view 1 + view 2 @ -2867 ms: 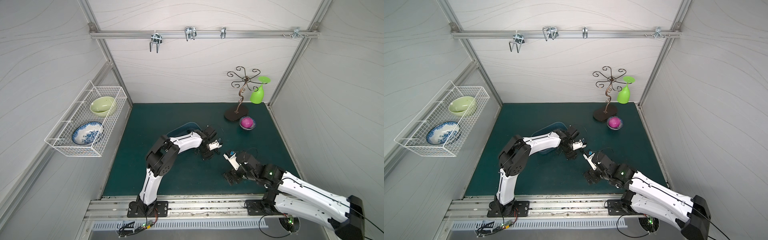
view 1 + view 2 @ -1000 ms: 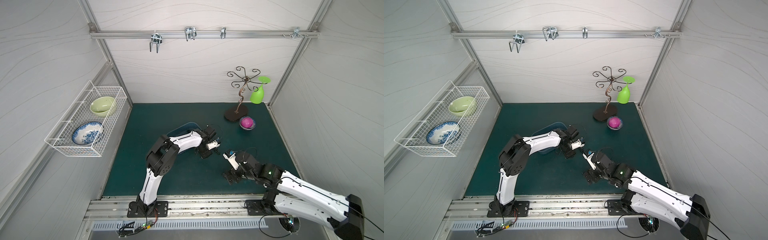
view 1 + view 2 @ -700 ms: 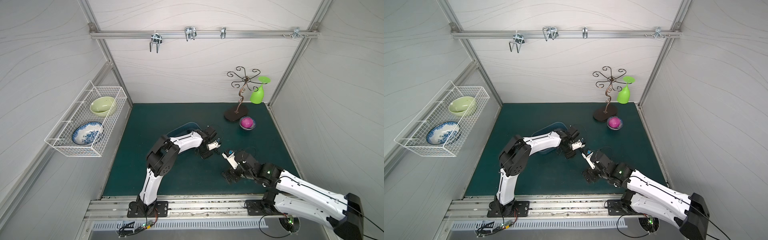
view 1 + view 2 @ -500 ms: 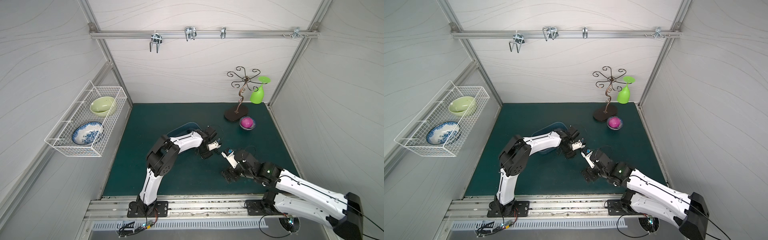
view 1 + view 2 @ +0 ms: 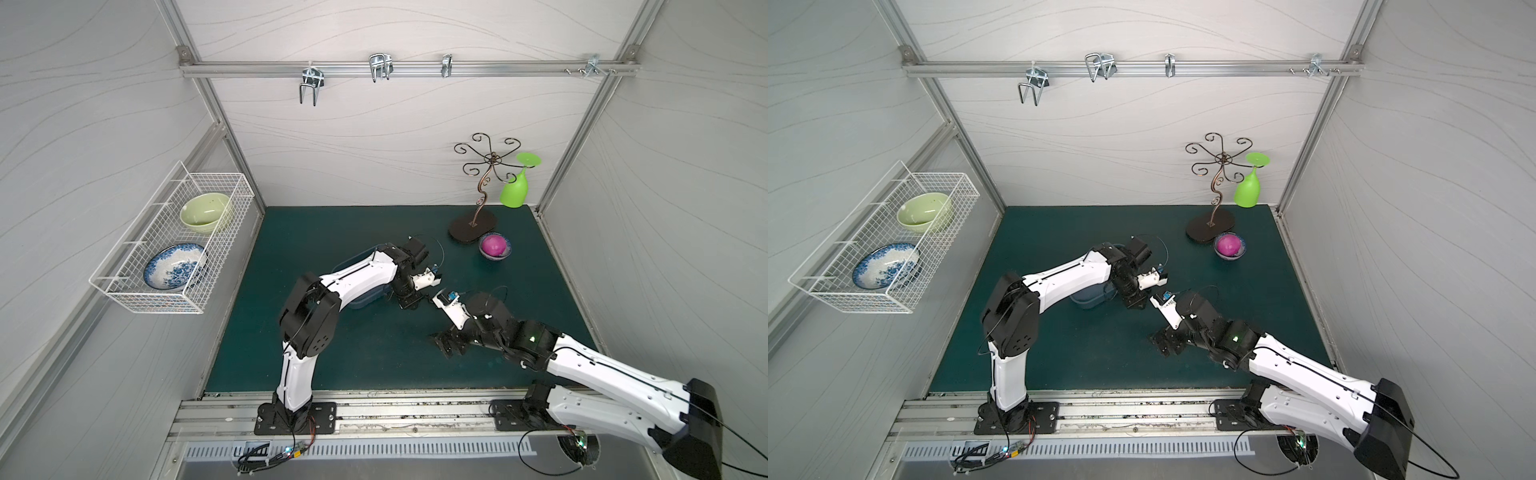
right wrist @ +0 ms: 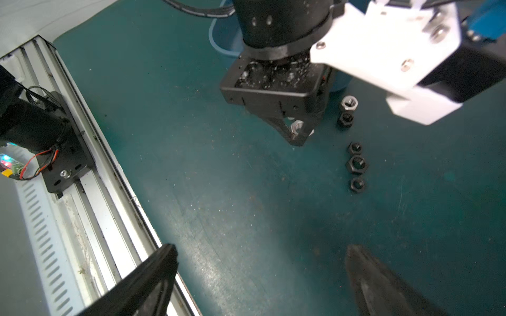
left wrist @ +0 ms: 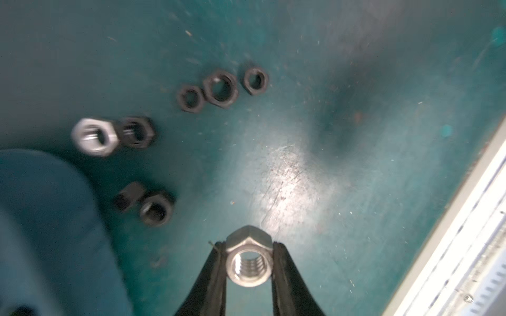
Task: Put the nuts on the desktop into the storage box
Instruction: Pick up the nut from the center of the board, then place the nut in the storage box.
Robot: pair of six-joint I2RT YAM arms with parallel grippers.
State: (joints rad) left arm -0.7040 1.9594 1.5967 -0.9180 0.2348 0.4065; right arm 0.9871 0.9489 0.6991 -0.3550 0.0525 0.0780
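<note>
Near the middle of the tabletop [image 5: 332, 232], just beside the storage box [image 7: 41, 219], the following stand:

- Left tool [image 7: 247, 247]: narrowed onto one silver nut [image 7: 249, 265], pinched across its flats, threaded bore facing the wrist camera.
- Right tool [image 6: 258, 254]: spread wide with nothing between its jaws, low over bare tabletop between the nuts and the front rail [image 6: 95, 169].
- Loose nuts [image 7: 220, 89]: seven counted in the left wrist view. Three black lie in a row, a silver one touches a black one, and two black ones sit close to the box wall.
- Storage box: largely hidden under the left forearm in both top views, and its contents cannot be made out.

Step in hand, as I judge it: the pick is made and the carry to the box is not yet done. The next move calls for a lift clear of the box rim, a short swing over the opening, and a release there.

Room: open tabletop lies toward the front rail. The box side is tighter, with the loose nuts between tool and wall, so a low sweep could scatter them. The right tool is near enough to call for care.
</note>
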